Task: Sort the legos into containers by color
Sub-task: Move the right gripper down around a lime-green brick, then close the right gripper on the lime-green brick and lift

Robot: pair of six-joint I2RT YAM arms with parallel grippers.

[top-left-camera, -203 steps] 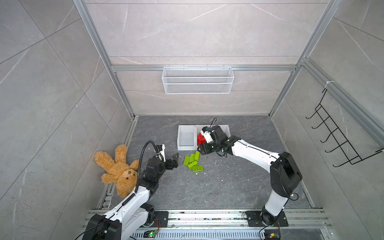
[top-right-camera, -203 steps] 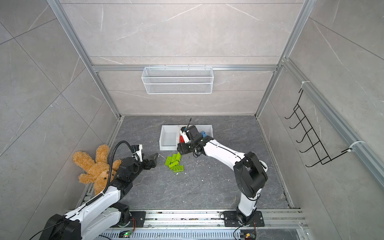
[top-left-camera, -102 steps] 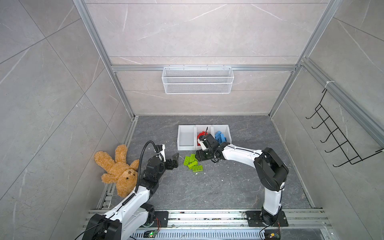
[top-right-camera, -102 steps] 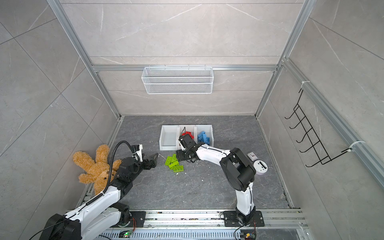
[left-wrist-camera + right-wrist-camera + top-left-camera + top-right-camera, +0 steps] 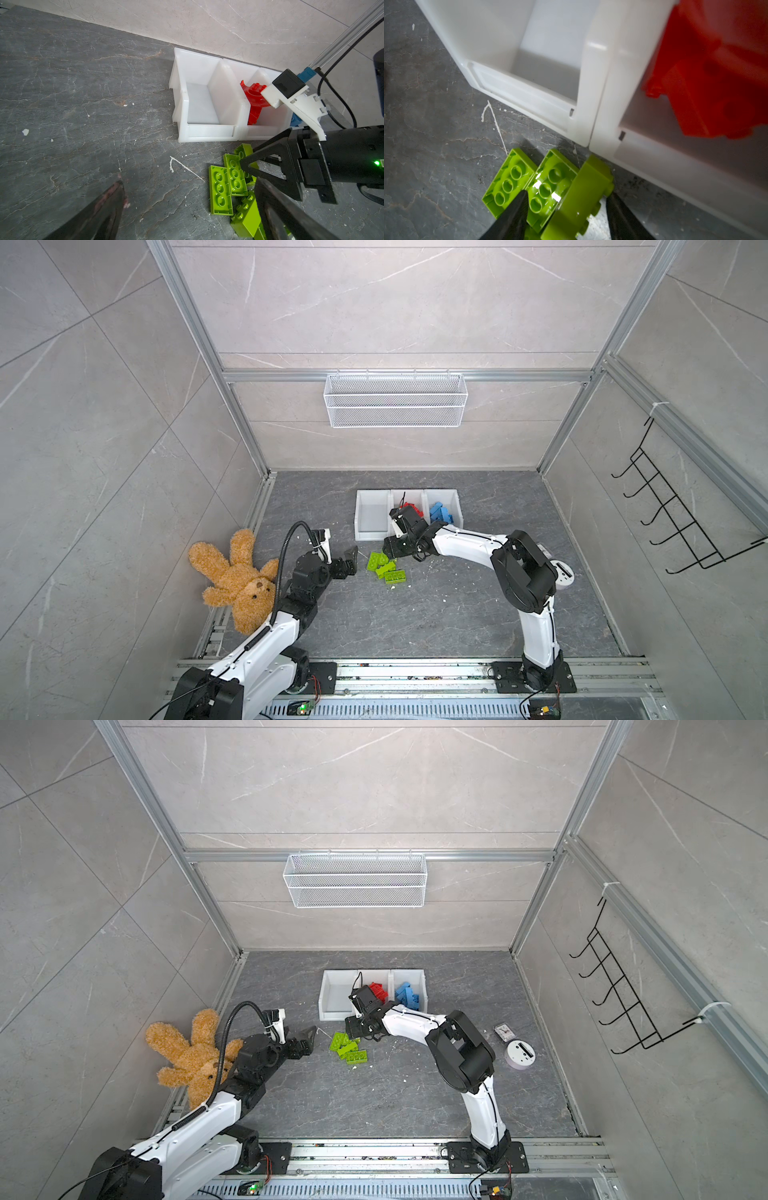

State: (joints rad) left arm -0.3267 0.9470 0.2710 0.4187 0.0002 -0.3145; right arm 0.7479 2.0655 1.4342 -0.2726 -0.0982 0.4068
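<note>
**Sorting cell, mid-task:** Your right end effector (image 5: 389, 552) sits low over a cluster of green legos (image 5: 384, 566) on the grey bench (image 5: 436, 614), just in front of the row of three white containers (image 5: 358, 516). In the right wrist view its two black fingers (image 5: 512, 216) stand apart. They sit astride one green brick lying on its side and part of another lying hollow side up. You cannot tell from any view whether they press on the bricks or only bracket them.

The green pile lies near the lip where the left and middle bins meet, outside all three. Red legos (image 5: 413, 506), an arch piece among them, sit in the middle bin, and blue legos (image 5: 440, 512) lie in the right one.

Your left end effector (image 5: 351, 560) hovers just left of the green pile. The left wrist view shows its fingers spread wide, with bench and green bricks between them.

A brown teddy bear (image 5: 237, 576) sprawls against the left wall beside that arm. A white wire basket (image 5: 395, 400) hangs on the back wall and a black hook rack (image 5: 673, 510) on the right wall.
</note>
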